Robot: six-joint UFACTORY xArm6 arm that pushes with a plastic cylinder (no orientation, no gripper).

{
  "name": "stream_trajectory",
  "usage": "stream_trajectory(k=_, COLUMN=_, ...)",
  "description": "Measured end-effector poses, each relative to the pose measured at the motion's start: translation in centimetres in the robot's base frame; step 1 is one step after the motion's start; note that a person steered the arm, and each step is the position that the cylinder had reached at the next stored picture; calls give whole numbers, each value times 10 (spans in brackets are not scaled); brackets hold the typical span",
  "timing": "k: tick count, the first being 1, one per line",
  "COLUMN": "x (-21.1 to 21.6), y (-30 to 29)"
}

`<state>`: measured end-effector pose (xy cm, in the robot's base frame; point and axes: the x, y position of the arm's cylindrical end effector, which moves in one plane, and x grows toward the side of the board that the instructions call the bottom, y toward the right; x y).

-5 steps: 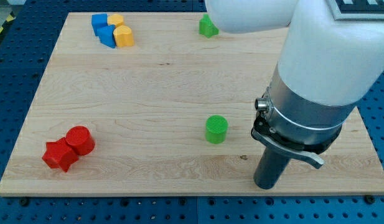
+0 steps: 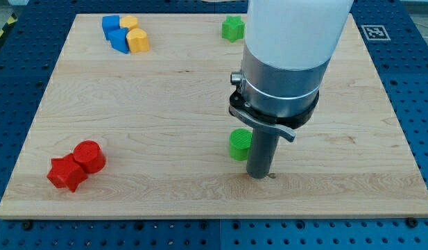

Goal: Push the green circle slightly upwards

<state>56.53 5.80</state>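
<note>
The green circle (image 2: 237, 144) stands on the wooden board (image 2: 165, 104), right of centre in the lower half. Its right side is hidden behind the dark rod. My tip (image 2: 259, 175) rests on the board just below and to the right of the green circle, very close to it; I cannot tell if they touch.
A green star-like block (image 2: 232, 28) sits near the top edge. Two blue blocks (image 2: 115, 32) and two yellow blocks (image 2: 135, 37) cluster at the top left. A red circle (image 2: 89, 156) and a red star-like block (image 2: 65, 173) sit at the bottom left.
My tip has moved left and slightly up, from well right of the green circle to right beside it. The green circle has not visibly moved.
</note>
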Motion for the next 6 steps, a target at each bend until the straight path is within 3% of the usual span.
stream_trajectory(k=6, x=-19, y=-21)
